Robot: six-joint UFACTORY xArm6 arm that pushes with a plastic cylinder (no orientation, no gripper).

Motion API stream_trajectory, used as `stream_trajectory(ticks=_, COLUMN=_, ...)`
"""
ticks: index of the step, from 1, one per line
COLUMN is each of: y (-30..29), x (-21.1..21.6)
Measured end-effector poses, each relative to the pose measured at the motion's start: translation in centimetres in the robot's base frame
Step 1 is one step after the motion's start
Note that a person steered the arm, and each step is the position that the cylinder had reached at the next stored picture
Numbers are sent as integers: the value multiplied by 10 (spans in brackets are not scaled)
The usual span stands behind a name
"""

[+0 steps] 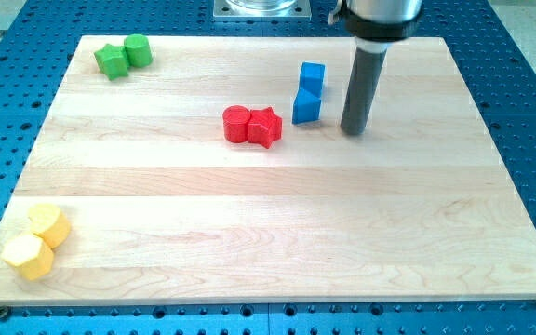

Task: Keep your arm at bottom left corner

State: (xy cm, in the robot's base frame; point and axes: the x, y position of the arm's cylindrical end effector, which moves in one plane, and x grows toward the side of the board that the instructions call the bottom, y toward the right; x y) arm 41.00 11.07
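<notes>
My tip (355, 131) rests on the wooden board (277, 233) in its upper middle, just right of two blue blocks: a blue cube (312, 77) and a blue block (306, 106) below it, touching. A red cylinder (237, 124) and a red star (265, 127) sit together left of the tip. Two yellow hexagonal blocks (48, 224) (28, 256) lie in the board's bottom left corner, far from the tip.
A green star (112, 60) and a green cylinder (138, 50) sit together at the board's top left. The board lies on a blue perforated table (529, 84). A metal base (261, 8) shows at the view's top.
</notes>
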Motion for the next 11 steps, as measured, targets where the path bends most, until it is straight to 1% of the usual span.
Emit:
stream_trajectory(ticks=1, y=-51, x=-6)
stream_trajectory(ticks=2, y=-56, x=-64)
stream_trajectory(ticks=3, y=-56, x=-86)
stream_trajectory(ticks=4, y=-58, x=9)
stream_trajectory(ticks=5, y=-139, x=124)
stream_trajectory(ticks=6, y=-254, x=195)
stream_trajectory(ticks=7, y=-313, x=207)
stream_trajectory(ticks=8, y=-364, x=182)
stream_trajectory(ticks=9, y=-379, x=197)
stream_trajectory(ticks=10, y=-413, x=205)
stream_trajectory(ticks=11, y=-415, x=201)
